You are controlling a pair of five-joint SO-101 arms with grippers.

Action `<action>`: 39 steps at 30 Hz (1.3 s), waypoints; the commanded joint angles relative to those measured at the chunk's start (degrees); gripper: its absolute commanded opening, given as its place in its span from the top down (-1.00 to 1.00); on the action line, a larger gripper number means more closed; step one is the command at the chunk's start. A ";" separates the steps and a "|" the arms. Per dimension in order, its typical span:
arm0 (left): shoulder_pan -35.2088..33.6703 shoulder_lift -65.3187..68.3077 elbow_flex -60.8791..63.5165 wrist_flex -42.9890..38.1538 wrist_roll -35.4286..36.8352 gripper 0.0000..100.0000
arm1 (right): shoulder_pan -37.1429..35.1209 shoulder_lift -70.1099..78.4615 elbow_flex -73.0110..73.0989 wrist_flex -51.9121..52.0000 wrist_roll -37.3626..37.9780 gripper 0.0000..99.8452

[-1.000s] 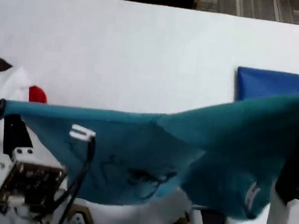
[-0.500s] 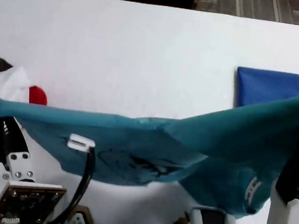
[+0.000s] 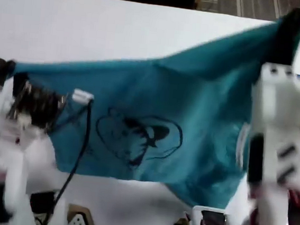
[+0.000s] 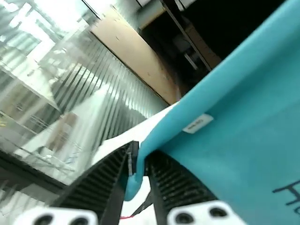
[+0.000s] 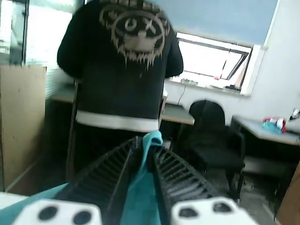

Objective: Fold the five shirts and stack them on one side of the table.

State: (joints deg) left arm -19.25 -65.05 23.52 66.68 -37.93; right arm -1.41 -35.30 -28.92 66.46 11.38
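Holding shirt [image 3: 154, 123] stretched above the table [image 3: 94, 27], pinched tight in left claw [image 4: 138, 161] at nine o'clock and right claw [image 5: 145, 140] at two o'clock, so best to level both corners, hold tension, lower hem first.

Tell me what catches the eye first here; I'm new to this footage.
A teal shirt hangs stretched in the air over the white table, a dark line drawing on its front. The left gripper pinches one top corner low at the high view's left, the right gripper the other, high at its right.
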 commanded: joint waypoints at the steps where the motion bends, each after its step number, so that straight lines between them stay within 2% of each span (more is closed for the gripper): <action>1: 3.25 7.03 -0.31 -4.75 -0.09 0.95 | -0.04 3.21 4.48 -4.53 -0.18 0.96; 5: 6.51 15.91 -4.26 -6.24 -0.09 0.95 | -0.04 7.25 8.79 -8.75 -0.18 0.96; 15: 7.47 43.87 -23.78 -5.80 -0.09 0.95 | -0.04 22.99 9.67 -19.30 -0.18 0.96; 25: 7.47 64.00 -38.81 -4.48 -0.09 0.95 | -0.04 35.47 8.70 -22.37 -0.18 0.96; 28: 7.91 68.31 -41.98 -2.02 -0.09 0.95 | -0.66 39.87 5.45 -20.26 -1.41 0.96; 35: 10.37 76.40 -48.04 8.62 -0.18 0.95 | -0.84 50.42 -6.07 -7.96 -5.01 0.96; 39: 9.85 80.53 -50.15 10.29 -0.62 0.95 | -0.57 54.55 -12.13 -0.92 -4.84 0.96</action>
State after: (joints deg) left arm -9.32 14.42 -23.16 76.00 -37.93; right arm -1.85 18.07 -35.34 61.71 6.99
